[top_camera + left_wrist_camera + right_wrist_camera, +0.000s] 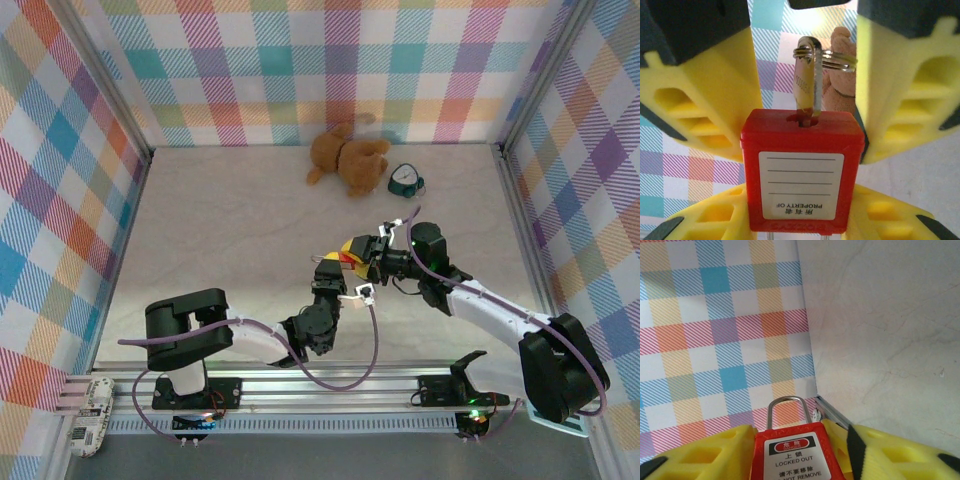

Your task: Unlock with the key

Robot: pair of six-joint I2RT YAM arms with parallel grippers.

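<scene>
Red padlock (800, 170) is clamped in your left fingers (705, 220). Key (804, 85) is seated in the padlock's keyway, long axis straight off that end. Your right fingers (890, 100) straddle the key, part open, not touching. Grip the padlock with them, then let go with your left.

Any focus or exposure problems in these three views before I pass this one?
Left wrist: padlock label and key sharp, teddy bear behind soft, top background washed out. Right wrist: padlock label readable, table bright but not blown. Top external: evenly lit, padlock too small for detail.
</scene>
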